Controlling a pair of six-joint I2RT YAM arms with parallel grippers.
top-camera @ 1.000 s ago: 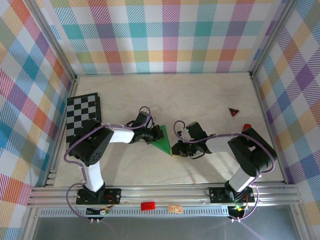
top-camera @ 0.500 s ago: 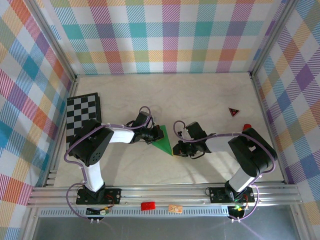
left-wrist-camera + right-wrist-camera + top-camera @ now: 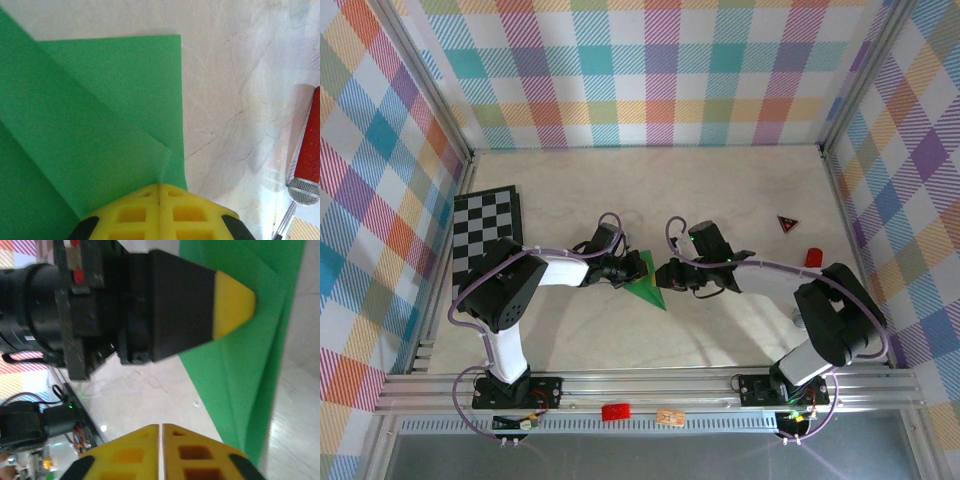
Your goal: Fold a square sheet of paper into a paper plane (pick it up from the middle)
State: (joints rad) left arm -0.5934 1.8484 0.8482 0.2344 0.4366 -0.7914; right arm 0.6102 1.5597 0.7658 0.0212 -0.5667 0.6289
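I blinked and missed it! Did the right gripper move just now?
Yes. The right gripper has slid away from the front rail toward the back wall, and its elbow has swung out to the right.

- The left arm [image 3: 560,270] rises from its base, then bends toward 3 o'clock; the left tool [image 3: 625,270] has its yellow fingers [image 3: 135,212] pressed together.
- The right arm [image 3: 775,272] stretches toward 9 o'clock; the right tool [image 3: 667,275] is likewise closed, tip facing the left tool.

My pale marbled table [image 3: 720,190]: a chessboard [image 3: 485,235] lies at the left edge, folded green paper [image 3: 647,286] flat near the middle, a red-and-black triangle [image 3: 787,223] to the right, a red cylinder [image 3: 813,257] just nearer than it.
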